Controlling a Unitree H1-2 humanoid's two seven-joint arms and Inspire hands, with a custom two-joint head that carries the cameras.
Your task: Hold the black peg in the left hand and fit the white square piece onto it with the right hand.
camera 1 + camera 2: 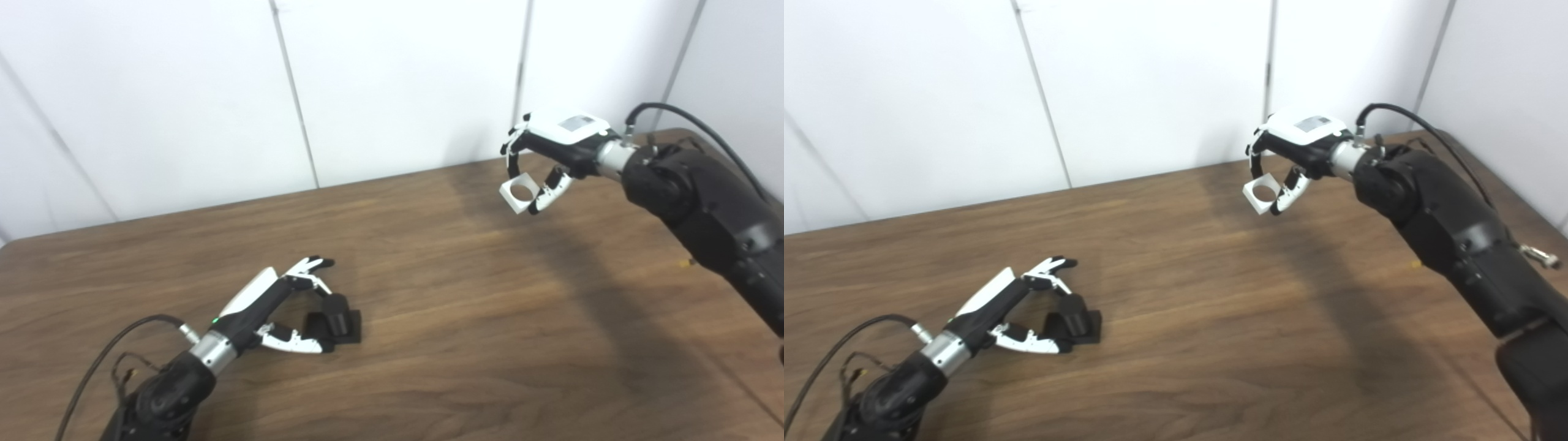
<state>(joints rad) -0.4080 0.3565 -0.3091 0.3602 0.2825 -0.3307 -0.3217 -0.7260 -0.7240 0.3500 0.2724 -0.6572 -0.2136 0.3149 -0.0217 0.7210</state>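
Observation:
The black peg (335,313) stands on its square black base on the wooden table (465,318), left of the middle. My left hand (278,306) is low beside it and part shut. Its fingers (312,269) reach over the peg's top and its thumb lies along the front of the base; I cannot tell whether they touch. My right hand (554,153) is raised over the table's far right and is shut on the white square piece (519,192). The piece's round hole faces up and toward me. It also shows in the right eye view (1263,193).
White wall panels (398,79) stand right behind the table's far edge. A cable (692,119) loops off my right wrist and another cable (116,343) off my left wrist. The table's right edge runs close past my right arm.

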